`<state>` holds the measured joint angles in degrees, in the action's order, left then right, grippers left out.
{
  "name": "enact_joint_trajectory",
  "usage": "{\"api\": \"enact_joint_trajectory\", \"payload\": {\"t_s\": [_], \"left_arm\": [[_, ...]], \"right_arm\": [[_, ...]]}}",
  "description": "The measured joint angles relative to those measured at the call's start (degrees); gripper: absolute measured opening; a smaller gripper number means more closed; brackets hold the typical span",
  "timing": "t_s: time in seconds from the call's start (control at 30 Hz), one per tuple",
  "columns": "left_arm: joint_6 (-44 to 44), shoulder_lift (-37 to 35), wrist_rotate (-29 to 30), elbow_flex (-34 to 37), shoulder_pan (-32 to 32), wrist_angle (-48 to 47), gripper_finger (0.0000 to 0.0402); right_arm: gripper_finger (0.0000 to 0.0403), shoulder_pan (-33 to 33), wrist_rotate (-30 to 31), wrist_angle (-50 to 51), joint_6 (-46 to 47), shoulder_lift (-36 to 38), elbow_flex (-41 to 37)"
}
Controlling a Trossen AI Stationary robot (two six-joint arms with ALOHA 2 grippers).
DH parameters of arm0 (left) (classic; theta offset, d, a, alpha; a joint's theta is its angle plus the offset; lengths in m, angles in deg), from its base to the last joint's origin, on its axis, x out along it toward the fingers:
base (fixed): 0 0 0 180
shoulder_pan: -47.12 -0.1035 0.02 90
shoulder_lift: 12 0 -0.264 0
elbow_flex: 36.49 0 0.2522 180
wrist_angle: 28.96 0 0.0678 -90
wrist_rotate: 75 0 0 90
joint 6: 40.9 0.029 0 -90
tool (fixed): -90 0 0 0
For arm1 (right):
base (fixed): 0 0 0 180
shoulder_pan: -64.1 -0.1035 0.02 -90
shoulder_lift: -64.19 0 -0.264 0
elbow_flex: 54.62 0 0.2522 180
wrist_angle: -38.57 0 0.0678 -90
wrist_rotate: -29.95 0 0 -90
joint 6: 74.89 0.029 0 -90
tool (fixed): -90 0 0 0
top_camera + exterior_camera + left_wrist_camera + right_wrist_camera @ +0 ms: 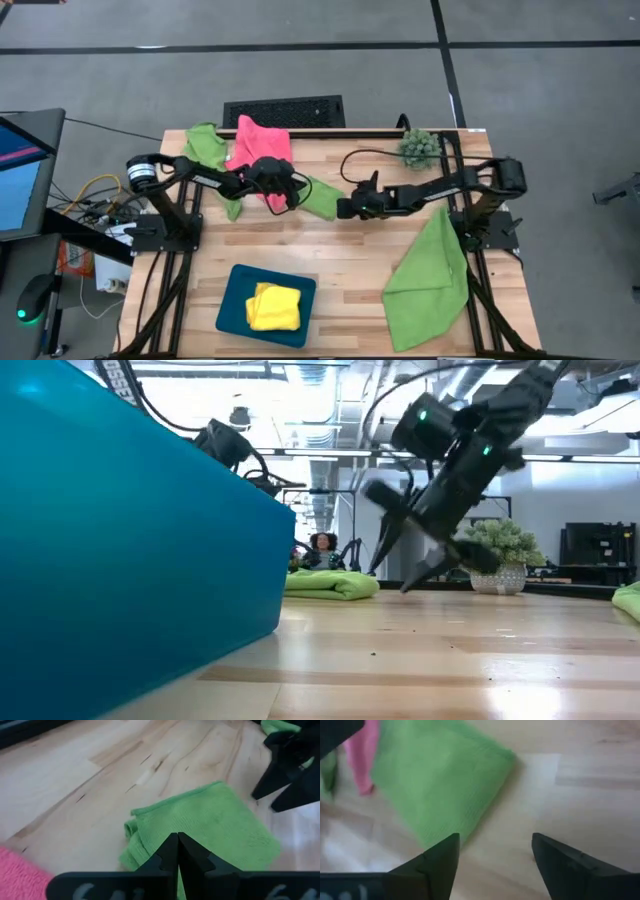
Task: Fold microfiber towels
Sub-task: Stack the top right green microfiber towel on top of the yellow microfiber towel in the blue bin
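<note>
A folded yellow towel (pixel 273 306) is held in the dark teal tray (pixel 232 300) at the tabletop's (pixel 340 250) near edge. A folded green towel (pixel 322 197) is seen mid-tabletop, between the left tool (pixel 283 195), its fingers pressed together, and the right tool (pixel 350 205), spread wide and empty. A pink towel (pixel 258 145) and other green towels (pixel 430 275) are spread elsewhere.

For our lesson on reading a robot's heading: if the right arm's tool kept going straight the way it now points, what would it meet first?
Most likely the folded green towel. The right tool, standing open, points at it across bare table, with the pink towel beyond. How high it passes is unclear.
</note>
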<state>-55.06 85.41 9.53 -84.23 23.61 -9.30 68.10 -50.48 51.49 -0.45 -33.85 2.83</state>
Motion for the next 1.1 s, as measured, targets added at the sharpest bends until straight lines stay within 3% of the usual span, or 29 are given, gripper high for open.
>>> {"api": "enact_joint_trajectory", "payload": {"t_s": [0.2,0.53,0.67,0.93,1.1], "left_arm": [[0.0,6.0,-1.9,0.0,-0.8,2.1,0.0000],[-0.1,9.6,-4.4,-0.2,-0.8,3.8,0.0000],[-0.7,9.8,-4.4,-0.1,-0.8,5.0,0.0000],[-3.7,9.0,-8.7,-0.1,-2.1,4.3,0.0000],[-6.0,1.9,-11.7,0.1,-2.8,-4.3,0.0000]], "right_arm": [[0.0281,1.3,1.4,-11.2,3.2,-6.8,0.9],[0.0270,3.1,1.9,-10.2,0.6,-10.9,5.9],[0.0215,3.6,1.9,-9.6,0.3,-11.0,6.3],[0.0024,3.7,1.3,-8.5,-2.3,-11.0,6.3],[0.0028,3.4,-0.3,-8.2,-3.4,-10.0,6.2]]}}
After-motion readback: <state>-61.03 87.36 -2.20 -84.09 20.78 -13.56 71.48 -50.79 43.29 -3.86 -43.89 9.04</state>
